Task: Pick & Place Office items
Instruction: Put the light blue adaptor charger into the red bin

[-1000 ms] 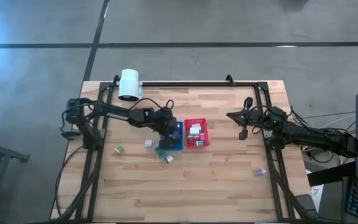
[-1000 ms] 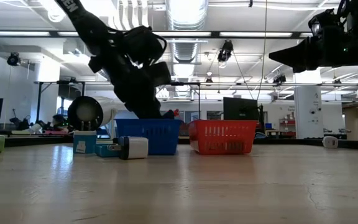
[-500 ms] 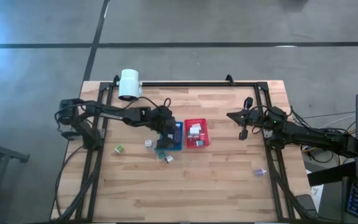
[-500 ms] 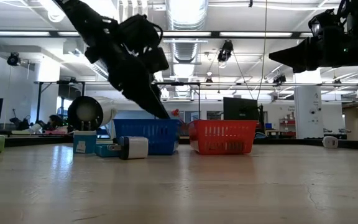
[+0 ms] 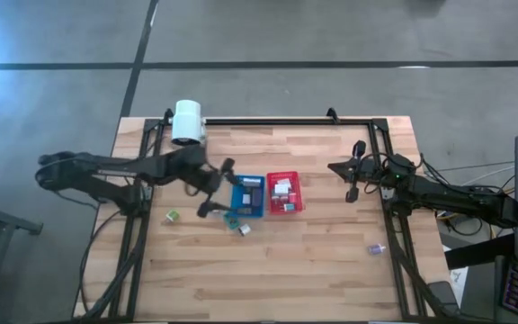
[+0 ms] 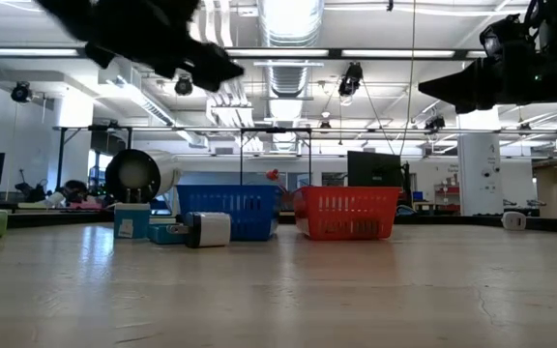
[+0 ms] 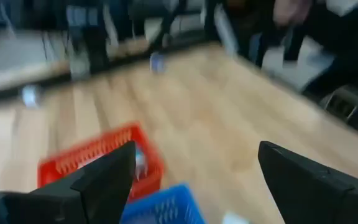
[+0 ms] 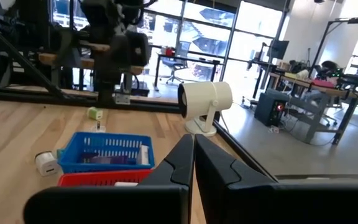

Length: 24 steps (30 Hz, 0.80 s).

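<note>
since its spread fingers hold nothing, the left gripper (image 5: 212, 187) hangs beside the blue tray (image 5: 248, 196), likely between picks, with loose office items (image 5: 244, 229) just beside that tray, while the right gripper (image 5: 352, 178) waits clenched.

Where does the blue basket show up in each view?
High view: blue basket mid-table, left of the red basket.
Low view: centre, left of the red basket.
Left wrist view: bottom edge, below the red basket.
Right wrist view: lower left.
Shared landmark: the red basket beside it.
</note>
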Available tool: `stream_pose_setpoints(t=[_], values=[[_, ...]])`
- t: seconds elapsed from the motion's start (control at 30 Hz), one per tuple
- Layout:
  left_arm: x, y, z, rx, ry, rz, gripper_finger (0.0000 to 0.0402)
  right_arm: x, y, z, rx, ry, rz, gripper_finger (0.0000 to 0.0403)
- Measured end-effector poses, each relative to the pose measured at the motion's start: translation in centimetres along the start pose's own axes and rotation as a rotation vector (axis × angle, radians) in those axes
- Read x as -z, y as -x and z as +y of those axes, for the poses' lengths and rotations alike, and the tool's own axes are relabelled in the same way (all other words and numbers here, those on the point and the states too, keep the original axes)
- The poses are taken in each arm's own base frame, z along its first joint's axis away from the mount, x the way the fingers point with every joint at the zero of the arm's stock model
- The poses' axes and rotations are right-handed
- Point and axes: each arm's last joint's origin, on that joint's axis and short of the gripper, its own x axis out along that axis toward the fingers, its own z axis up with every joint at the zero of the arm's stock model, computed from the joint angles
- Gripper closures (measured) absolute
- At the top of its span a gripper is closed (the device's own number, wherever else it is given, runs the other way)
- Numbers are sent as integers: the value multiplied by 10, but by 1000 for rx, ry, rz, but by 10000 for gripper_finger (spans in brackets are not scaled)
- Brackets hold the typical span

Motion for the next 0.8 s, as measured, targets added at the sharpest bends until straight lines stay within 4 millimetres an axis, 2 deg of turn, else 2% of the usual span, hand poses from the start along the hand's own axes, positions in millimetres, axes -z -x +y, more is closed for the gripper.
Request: stream_pose_setpoints(t=[0.1, 0.27, 0.47, 0.6, 0.8], values=[[9, 16, -11, -100, -26, -149, 67, 0, 0, 0, 0, 0, 2, 394], [34, 40, -25, -364, -35, -261, 72, 1, -1, 0, -1, 2, 10, 394], [41, 63, -35, -550, -54, -323, 94, 1, -1, 0, 0, 3, 6, 394], [44, 70, -40, -546, -42, -297, 136, 0, -1, 0, 2, 4, -1, 394], [42, 81, -45, -567, -38, -279, 226, 0, -1, 0, 2, 3, -3, 394]])
